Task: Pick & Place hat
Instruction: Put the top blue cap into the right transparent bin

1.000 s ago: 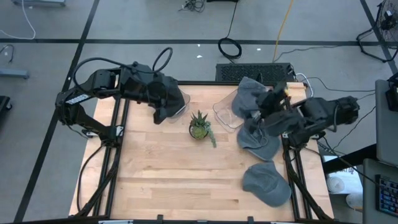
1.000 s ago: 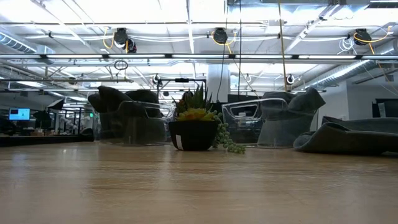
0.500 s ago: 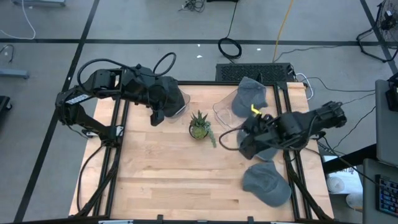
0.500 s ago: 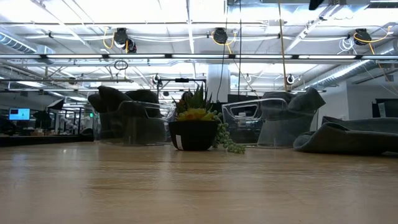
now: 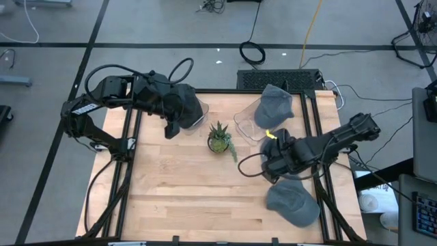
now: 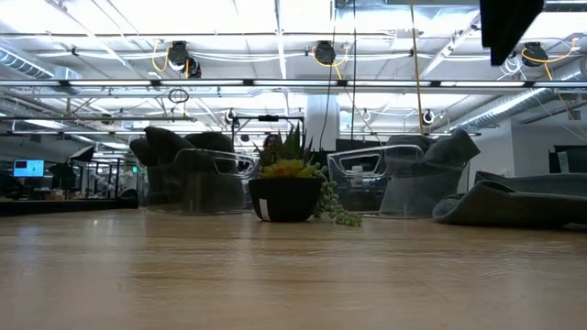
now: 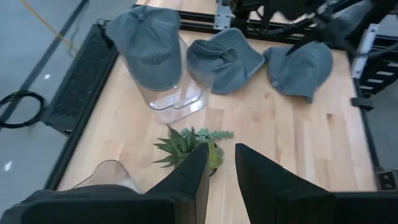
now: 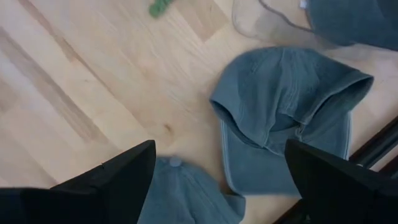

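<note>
Three grey-blue hats show at the table's right. One sits on a clear stand at the far right. A crumpled one lies on the wood, mostly hidden by my right arm in the high view. The third lies nearer the front edge. My right gripper hangs open, pointing down above the crumpled hat's left edge and the third hat, touching neither. My left gripper waits at the far left, raised, with a narrow gap between its fingers and nothing in it.
A small potted succulent stands mid-table, left of my right gripper. A second clear stand is below my left gripper, at the far left. The black frame rails run along the right edge. Bare wood lies toward the front left.
My right gripper has come down and moved toward the table's near edge and a little left. It has turned and tipped from slanting to pointing nearly straight down over the crumpled hat. Its fingers have stayed wide apart. The hats have not moved.
</note>
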